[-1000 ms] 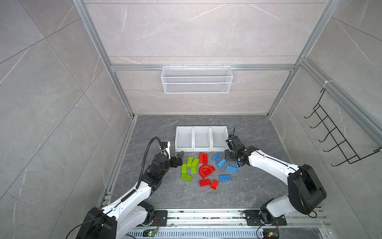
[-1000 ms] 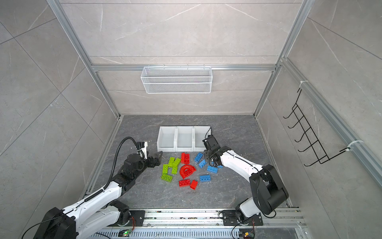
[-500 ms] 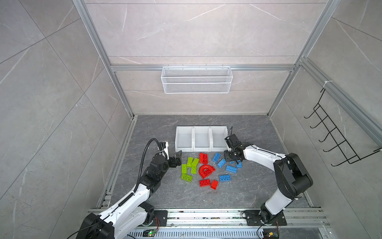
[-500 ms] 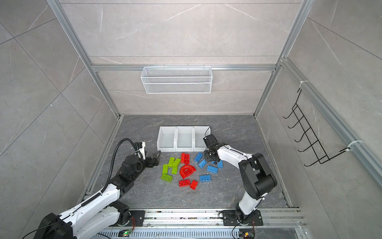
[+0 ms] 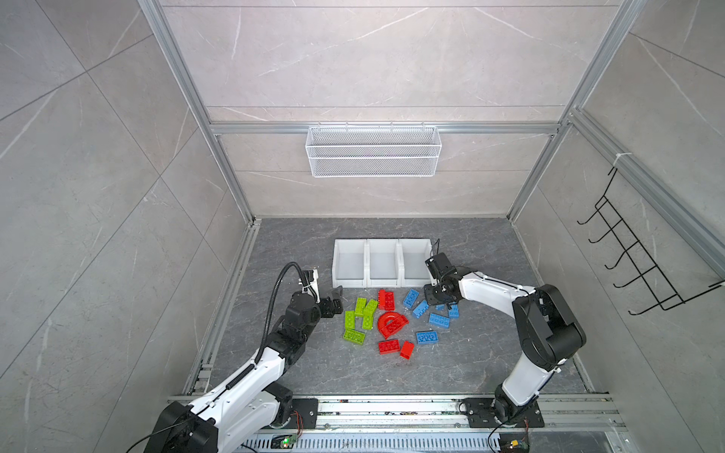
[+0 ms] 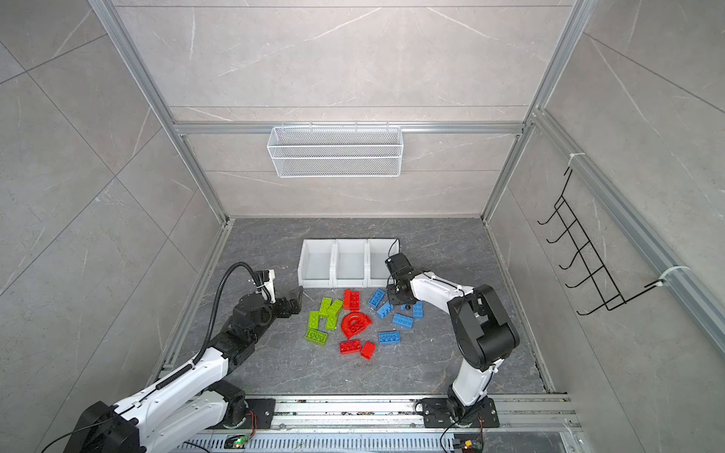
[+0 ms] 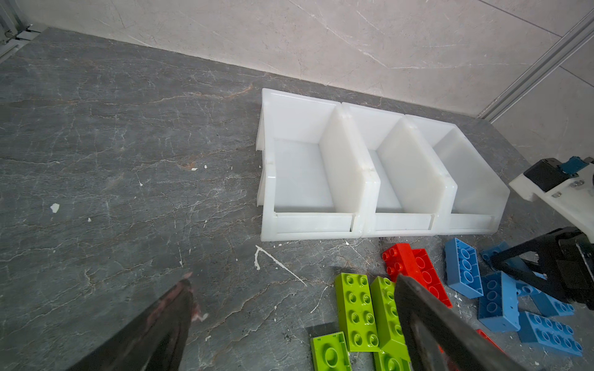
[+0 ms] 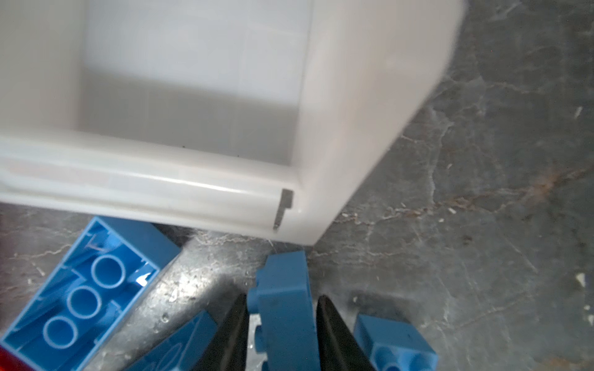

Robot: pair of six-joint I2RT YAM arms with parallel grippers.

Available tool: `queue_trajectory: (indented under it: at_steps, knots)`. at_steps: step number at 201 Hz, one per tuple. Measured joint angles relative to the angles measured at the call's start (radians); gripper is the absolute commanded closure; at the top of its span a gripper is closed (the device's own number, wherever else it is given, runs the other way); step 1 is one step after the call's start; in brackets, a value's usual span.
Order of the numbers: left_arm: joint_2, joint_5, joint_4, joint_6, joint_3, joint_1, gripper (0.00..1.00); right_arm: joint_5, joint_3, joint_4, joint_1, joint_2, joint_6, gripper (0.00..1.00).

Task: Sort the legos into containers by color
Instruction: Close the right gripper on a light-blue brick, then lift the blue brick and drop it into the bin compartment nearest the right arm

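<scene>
Green legos (image 5: 363, 313), red legos (image 5: 390, 323) and blue legos (image 5: 437, 319) lie loose on the floor in front of three white containers (image 5: 382, 243), which hold nothing. My right gripper (image 5: 439, 300) is down among the blue legos by the rightmost container's front corner. In the right wrist view its fingers (image 8: 331, 324) press both sides of a blue lego (image 8: 286, 289) standing on edge on the floor. My left gripper (image 5: 337, 298) hovers open just left of the green legos, with only bare floor between its fingers (image 7: 180, 298).
A wire basket (image 5: 372, 151) hangs on the back wall. A black hook rack (image 5: 643, 266) is on the right wall. An upside-down blue lego (image 8: 83, 289) lies beside the held one, near the container's front lip (image 8: 193, 189).
My right gripper's fingers have closed in on the blue lego, and that arm's elbow has swung inward. The left gripper stays open and has shifted slightly.
</scene>
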Motion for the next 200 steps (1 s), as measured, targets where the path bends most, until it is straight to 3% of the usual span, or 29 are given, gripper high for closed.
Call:
queue_trajectory:
  at_steps: [68,142,200]
  knots:
    - [-0.01,-0.032,-0.01,-0.008,-0.007,0.0,0.0,0.001,-0.006,-0.001,0.0,-0.014,0.0,0.73]
    - [-0.029,-0.032,-0.022,-0.012,-0.007,0.0,0.0,-0.024,-0.021,-0.024,0.0,-0.2,0.0,0.75]
    - [-0.023,0.048,0.008,-0.01,-0.008,0.0,0.0,-0.13,0.174,-0.004,-0.004,-0.111,0.005,0.76]
